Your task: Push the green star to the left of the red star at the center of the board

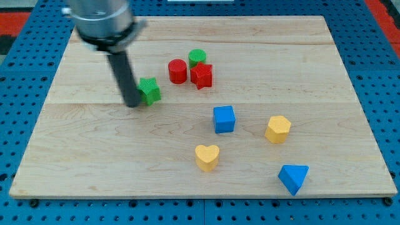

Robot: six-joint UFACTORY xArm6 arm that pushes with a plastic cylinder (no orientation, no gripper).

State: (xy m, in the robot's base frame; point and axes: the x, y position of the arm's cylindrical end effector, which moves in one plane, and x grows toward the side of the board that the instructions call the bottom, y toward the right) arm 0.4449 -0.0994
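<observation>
The green star (149, 90) lies on the wooden board (87, 144), left of centre. My tip (133, 104) sits right at the star's left side, touching or nearly touching it. The red star (202, 75) lies to the right of the green star, slightly higher in the view. A red cylinder (177, 71) stands between the two stars, close to the red star's left side. A green cylinder (197, 57) sits just above the red star.
A blue cube (224, 119) lies at the board's middle. A yellow heart (207, 157) is below it. A yellow block (278, 129) lies to the right. A blue triangular block (294, 177) is at the lower right.
</observation>
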